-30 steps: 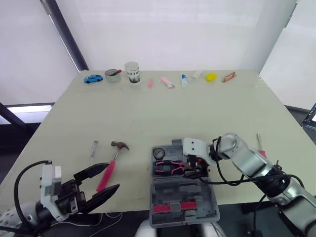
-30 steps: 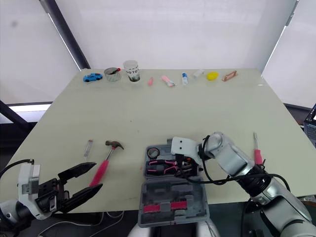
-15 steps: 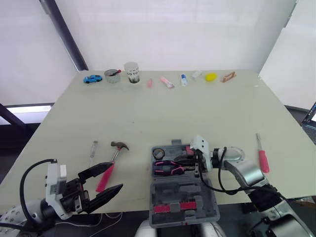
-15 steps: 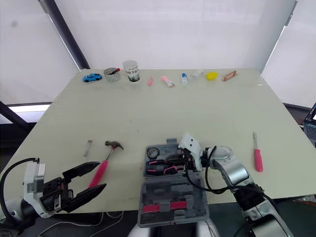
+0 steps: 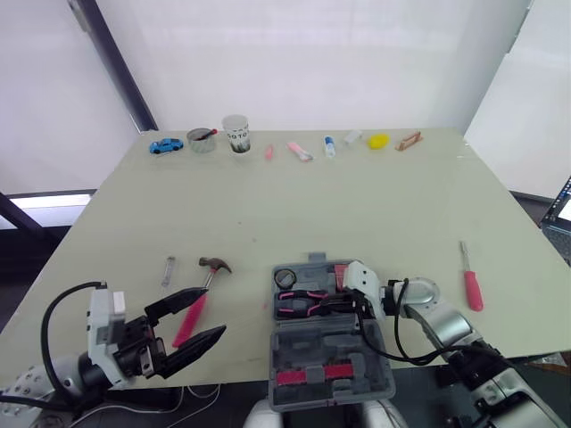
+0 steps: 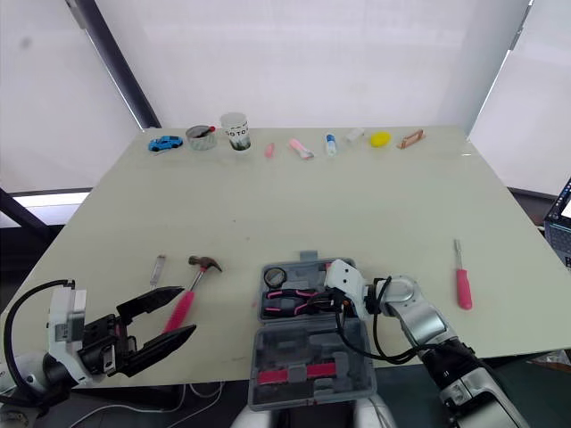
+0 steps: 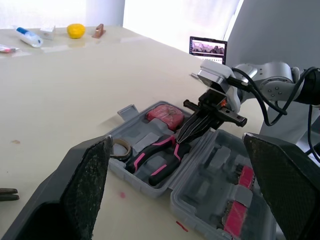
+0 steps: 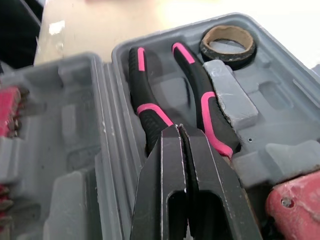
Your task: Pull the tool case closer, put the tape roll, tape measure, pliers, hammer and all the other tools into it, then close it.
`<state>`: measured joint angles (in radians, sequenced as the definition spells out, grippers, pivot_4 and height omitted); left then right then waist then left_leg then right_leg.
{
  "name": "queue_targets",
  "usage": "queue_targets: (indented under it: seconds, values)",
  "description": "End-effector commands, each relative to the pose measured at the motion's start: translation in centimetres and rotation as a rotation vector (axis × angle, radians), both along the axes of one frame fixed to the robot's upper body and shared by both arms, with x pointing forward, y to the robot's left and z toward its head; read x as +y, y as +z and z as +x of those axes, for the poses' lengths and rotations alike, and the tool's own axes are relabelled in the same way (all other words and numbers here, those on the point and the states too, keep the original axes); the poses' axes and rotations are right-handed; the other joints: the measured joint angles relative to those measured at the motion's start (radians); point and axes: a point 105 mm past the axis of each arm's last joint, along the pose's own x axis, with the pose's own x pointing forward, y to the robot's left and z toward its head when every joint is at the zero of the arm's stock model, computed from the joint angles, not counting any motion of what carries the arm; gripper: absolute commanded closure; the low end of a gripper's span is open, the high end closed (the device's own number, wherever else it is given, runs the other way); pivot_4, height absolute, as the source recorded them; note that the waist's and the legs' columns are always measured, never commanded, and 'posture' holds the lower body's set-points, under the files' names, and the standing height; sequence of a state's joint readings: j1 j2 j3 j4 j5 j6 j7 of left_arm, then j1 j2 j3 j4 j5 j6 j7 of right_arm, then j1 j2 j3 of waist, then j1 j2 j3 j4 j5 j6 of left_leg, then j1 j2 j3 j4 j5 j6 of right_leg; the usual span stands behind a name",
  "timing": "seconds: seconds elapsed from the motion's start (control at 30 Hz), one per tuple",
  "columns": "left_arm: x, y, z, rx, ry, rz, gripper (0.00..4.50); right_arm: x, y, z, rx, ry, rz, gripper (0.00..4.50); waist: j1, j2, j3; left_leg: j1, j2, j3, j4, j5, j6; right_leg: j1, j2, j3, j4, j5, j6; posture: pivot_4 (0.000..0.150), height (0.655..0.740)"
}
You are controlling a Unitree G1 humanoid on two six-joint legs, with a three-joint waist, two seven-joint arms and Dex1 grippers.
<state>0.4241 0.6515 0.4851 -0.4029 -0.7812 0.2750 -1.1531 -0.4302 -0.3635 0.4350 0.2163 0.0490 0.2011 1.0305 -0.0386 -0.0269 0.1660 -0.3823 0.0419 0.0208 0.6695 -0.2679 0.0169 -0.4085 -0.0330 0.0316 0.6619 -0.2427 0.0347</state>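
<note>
Tool case: lower centre, lid open, closing to come.
Left gripper: lower left, gaping, empty.
Right gripper: over case, pinched shut, empty.
Hammer: left of case, unpacked!
Pliers, tape measure, tape roll: packed.
Pink screwdriver: right side, out.

Head of the pliers — probably under the right gripper — is hidden.

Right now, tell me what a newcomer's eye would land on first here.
The open grey tool case at the near edge of the table, with pink-handled pliers, a tape roll and a red tape measure inside, and the right gripper over the pliers with jaws shut. Left of it, the pink-handled hammer lies by the open left gripper.
</note>
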Motion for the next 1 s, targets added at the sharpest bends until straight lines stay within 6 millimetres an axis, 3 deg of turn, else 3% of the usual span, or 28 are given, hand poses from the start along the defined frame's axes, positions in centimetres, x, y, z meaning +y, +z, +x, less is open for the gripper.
queue_targets:
  seconds: [0.03, 0.2, 0.3, 0.37, 0.47, 0.57, 0.6, 0.7, 0.77, 0.83, 0.9, 0.97, 1.0]
  values:
    - [-0.4, 0.3, 0.5, -0.016, -0.005, 0.017, 0.00, -2.9, -6.7, -1.7, 0.192, -0.068, -0.296, 4.47, 0.000, 0.001, -0.009, 0.001, 0.000, 0.000, 0.000, 0.000, 0.000, 0.000, 0.000, 0.000, 0.000, 0.000, 0.000, 0.150, 0.7400]
    - [-0.2, -0.4, 0.9, 0.017, 0.033, 0.037, 0.00, -3.4, -8.3, -3.0, 0.263, -0.057, -0.370, 4.47, 0.000, -0.003, -0.028, 0.008, 0.001, -0.001, -0.002, 0.000, 0.000, 0.007, 0.000, -0.001, -0.001, -0.002, -0.003, 0.150, 0.7400]
    - [0.5, -1.0, 1.1, 0.031, 0.111, 0.042, 0.00, -1.1, -4.1, -0.9, 0.198, -0.138, -0.042, 4.47, 0.002, -0.003, -0.029, 0.017, 0.004, -0.002, -0.005, 0.000, 0.000, 0.014, -0.001, 0.002, -0.003, -0.004, 0.001, 0.150, 0.7400]
    - [0.8, -1.3, 1.2, 0.035, 0.152, 0.045, 0.00, -0.8, -1.7, -0.1, 0.152, -0.166, 0.107, 4.47, 0.003, -0.002, -0.026, 0.016, 0.005, -0.002, -0.005, 0.000, 0.000, 0.013, -0.001, 0.003, -0.003, -0.004, 0.001, 0.150, 0.7400]
    - [2.5, -1.9, 1.5, 0.029, 0.299, 0.026, 0.00, -2.8, 1.8, 1.2, 0.096, -0.291, 0.319, 4.47, 0.006, 0.003, -0.019, 0.014, 0.005, 0.000, -0.005, 0.000, 0.000, 0.011, -0.001, 0.004, -0.003, -0.004, 0.001, 0.150, 0.7400]
    - [4.0, -2.9, 1.2, 0.047, 0.419, 0.007, 0.00, -5.9, 2.9, 1.3, 0.059, -0.387, 0.391, 4.47, 0.006, 0.005, -0.016, 0.001, 0.003, 0.001, -0.004, 0.000, 0.000, -0.001, -0.002, 0.006, -0.002, -0.001, -0.001, 0.150, 0.7400]
    - [4.7, -3.4, 0.9, 0.060, 0.463, 0.004, 0.00, -7.3, 2.9, 1.1, 0.046, -0.416, 0.396, 4.08, 0.006, 0.004, -0.015, -0.003, 0.000, 0.001, -0.004, 0.000, 0.000, -0.005, -0.001, 0.006, -0.001, -0.001, -0.001, 0.150, 0.7400]
    - [6.3, -4.5, 0.0, 0.096, 0.553, 0.002, 0.00, -9.9, 2.8, 0.1, 0.039, -0.471, 0.401, 3.59, 0.005, 0.004, -0.014, -0.004, 0.000, 0.001, -0.004, 0.000, 0.000, -0.005, 0.001, 0.005, -0.002, -0.001, 0.000, 0.150, 0.7400]
    - [7.7, -5.5, -0.9, 0.130, 0.619, 0.000, 0.00, -11.8, 2.8, -0.9, 0.041, -0.509, 0.413, 2.77, 0.004, 0.003, -0.014, -0.003, 0.000, 0.001, -0.006, 0.000, 0.000, -0.005, 0.001, 0.006, -0.002, -0.002, -0.001, 0.150, 0.7400]
    - [9.8, -6.9, -2.5, 0.181, 0.702, 0.012, 0.00, -15.1, 2.6, -2.5, 0.029, -0.568, 0.391, 2.11, 0.005, 0.004, -0.013, -0.004, 0.000, 0.001, -0.006, 0.000, 0.000, -0.005, 0.001, 0.006, -0.003, -0.003, -0.001, 0.150, 0.7400]
    - [11.4, -7.8, -4.1, 0.222, 0.768, 0.028, 0.00, -19.0, 2.2, -4.1, 0.013, -0.665, 0.338, 1.19, 0.006, 0.003, -0.012, -0.004, 0.000, 0.001, -0.006, -0.001, 0.000, -0.005, 0.000, 0.006, -0.004, -0.004, 0.002, 0.150, 0.7400]
    - [12.1, -8.1, -4.7, 0.234, 0.795, 0.029, 0.00, -21.4, 1.6, -5.5, 0.014, -0.734, 0.296, 0.04, 0.006, -0.001, -0.009, -0.004, -0.002, 0.002, -0.006, -0.001, 0.001, -0.005, -0.002, 0.007, -0.005, -0.006, 0.005, 0.150, 0.7400]
    - [12.4, -8.3, -5.0, 0.241, 0.807, 0.028, 0.00, -22.9, 1.1, -6.3, 0.022, -0.782, 0.276, 0.04, 0.006, -0.003, -0.007, -0.003, -0.001, 0.002, -0.005, -0.001, 0.001, -0.005, -0.003, 0.007, -0.005, -0.006, 0.006, 0.150, 0.7400]
